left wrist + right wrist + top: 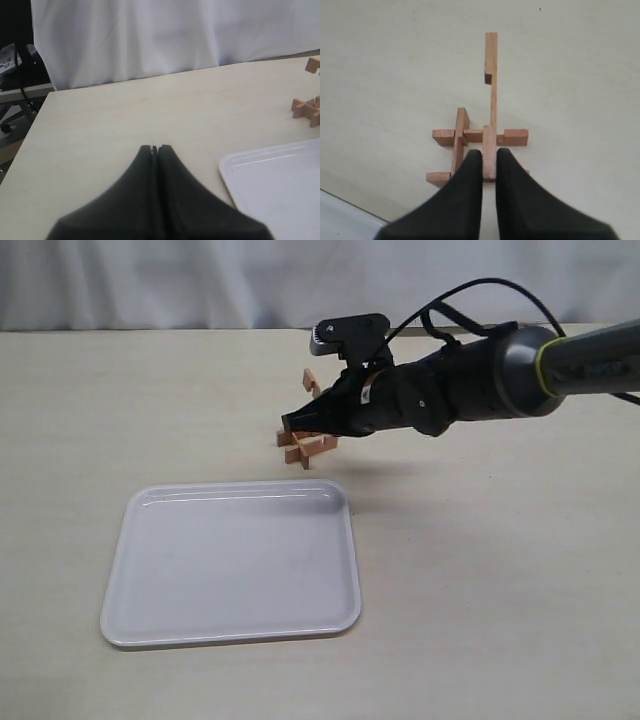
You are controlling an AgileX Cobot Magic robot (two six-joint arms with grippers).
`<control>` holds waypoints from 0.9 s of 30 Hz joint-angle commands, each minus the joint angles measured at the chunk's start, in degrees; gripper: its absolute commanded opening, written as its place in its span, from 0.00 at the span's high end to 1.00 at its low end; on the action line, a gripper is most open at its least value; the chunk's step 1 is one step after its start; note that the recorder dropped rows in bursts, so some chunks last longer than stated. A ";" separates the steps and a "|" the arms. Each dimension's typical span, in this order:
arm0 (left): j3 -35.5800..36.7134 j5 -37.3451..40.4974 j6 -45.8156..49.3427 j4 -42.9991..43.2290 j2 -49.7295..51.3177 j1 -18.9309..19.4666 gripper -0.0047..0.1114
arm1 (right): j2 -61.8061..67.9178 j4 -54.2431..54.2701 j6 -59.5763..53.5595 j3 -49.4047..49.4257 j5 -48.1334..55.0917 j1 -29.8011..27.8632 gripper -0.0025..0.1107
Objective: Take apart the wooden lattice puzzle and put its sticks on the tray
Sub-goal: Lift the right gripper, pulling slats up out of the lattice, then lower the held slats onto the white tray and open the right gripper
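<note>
Right end effector (489,152) around stick (490,142) end

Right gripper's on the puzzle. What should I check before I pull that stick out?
1. Right gripper shut on a stick of the puzzle: ok.
2. Rest of puzzle braced: not ok; left gripper is shut and away from it.
3. Stick loose enough to slide out: cannot tell, the joint is hidden.
4. Tray ready: ok, no sticks on it, beside the puzzle.
</note>
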 commanded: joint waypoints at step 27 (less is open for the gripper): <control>0.18 -0.52 0.30 -0.12 -0.14 0.60 0.96 | -4.07 76.55 -87.26 0.06 46.93 6.57 0.94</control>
